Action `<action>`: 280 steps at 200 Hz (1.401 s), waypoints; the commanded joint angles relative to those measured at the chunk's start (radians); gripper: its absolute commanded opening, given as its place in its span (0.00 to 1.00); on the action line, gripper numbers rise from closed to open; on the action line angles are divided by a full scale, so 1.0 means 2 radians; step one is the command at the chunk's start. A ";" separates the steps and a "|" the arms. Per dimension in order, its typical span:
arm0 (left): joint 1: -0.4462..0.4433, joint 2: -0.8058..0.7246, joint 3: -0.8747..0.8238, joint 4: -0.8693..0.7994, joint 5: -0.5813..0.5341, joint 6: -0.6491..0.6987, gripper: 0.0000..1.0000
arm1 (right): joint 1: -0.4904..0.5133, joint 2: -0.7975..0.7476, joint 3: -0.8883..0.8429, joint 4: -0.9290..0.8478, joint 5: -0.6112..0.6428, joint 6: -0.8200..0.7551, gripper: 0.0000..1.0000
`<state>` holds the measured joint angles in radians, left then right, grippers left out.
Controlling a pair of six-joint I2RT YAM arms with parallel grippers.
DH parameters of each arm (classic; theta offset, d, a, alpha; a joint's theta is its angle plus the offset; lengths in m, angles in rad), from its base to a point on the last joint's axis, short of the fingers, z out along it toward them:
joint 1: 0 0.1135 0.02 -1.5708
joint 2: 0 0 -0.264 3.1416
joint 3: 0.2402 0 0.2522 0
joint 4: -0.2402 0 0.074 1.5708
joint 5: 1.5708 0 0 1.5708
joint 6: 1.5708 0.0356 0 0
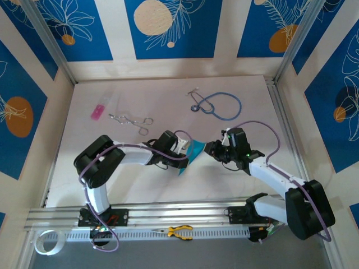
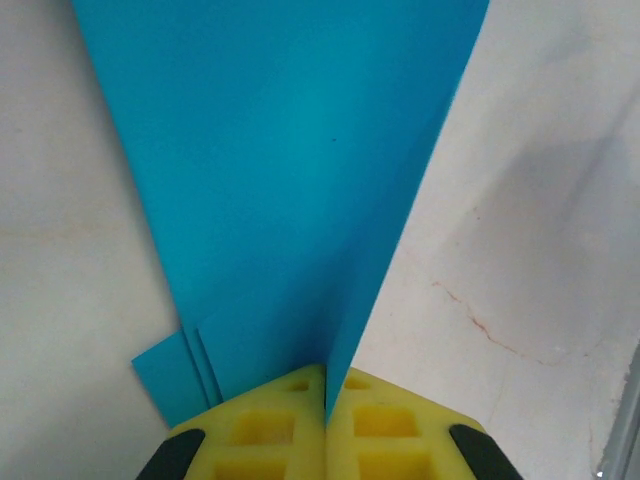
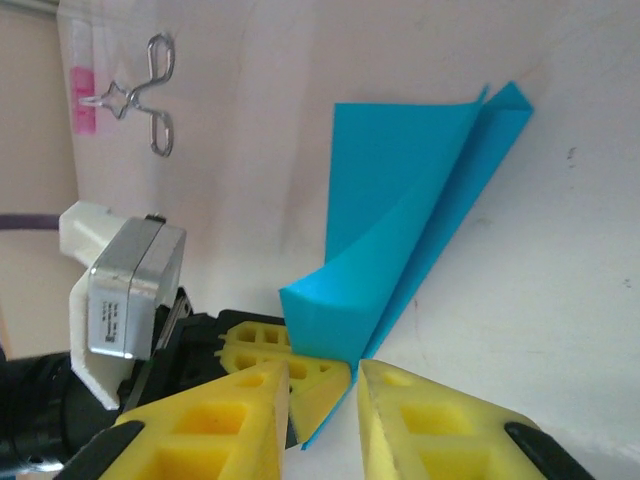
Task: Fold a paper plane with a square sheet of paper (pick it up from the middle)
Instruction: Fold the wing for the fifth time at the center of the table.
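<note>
Mid-fold: my left gripper (image 2: 326, 400) is clamped on the creased edge of the square sheet of paper (image 2: 290, 170), now a blue wedge at mid-bench (image 2: 530, 220). My right gripper (image 3: 355, 380) stands parted at its tip. Next, I judge, it must pinch a loose flap.

light: bright, even | shadows: soft — faint | focus: mostly sharp

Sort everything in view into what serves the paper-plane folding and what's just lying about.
In the job: folded blue paper; left pincer, shut on it; right pincer, open at its edge.

Lying about: stethoscope; pink rectangle; metal forceps; yellow-handled pliers.
</note>
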<state>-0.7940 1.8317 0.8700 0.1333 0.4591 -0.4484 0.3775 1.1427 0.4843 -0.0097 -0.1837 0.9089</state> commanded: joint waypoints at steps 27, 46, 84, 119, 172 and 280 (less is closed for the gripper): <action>0.002 0.015 0.008 -0.011 0.029 0.001 0.09 | 0.010 0.060 0.007 0.044 -0.065 -0.008 0.23; 0.002 0.013 0.007 -0.014 0.028 0.003 0.12 | 0.022 0.081 0.013 0.064 -0.077 -0.007 0.21; 0.002 0.012 0.005 -0.012 0.029 0.004 0.12 | 0.046 0.128 0.036 0.082 -0.089 -0.004 0.15; 0.002 0.014 0.003 -0.007 0.034 0.002 0.11 | 0.058 0.158 0.046 0.098 -0.057 0.016 0.13; 0.002 0.007 -0.001 -0.006 0.042 0.008 0.13 | 0.054 0.193 0.058 0.108 -0.029 0.031 0.12; 0.005 -0.014 -0.017 0.043 0.063 -0.019 0.24 | 0.051 0.208 0.047 0.104 -0.020 0.031 0.10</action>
<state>-0.7937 1.8282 0.8642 0.1589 0.5468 -0.4553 0.4824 1.5444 0.5816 0.1986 -0.2348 0.9634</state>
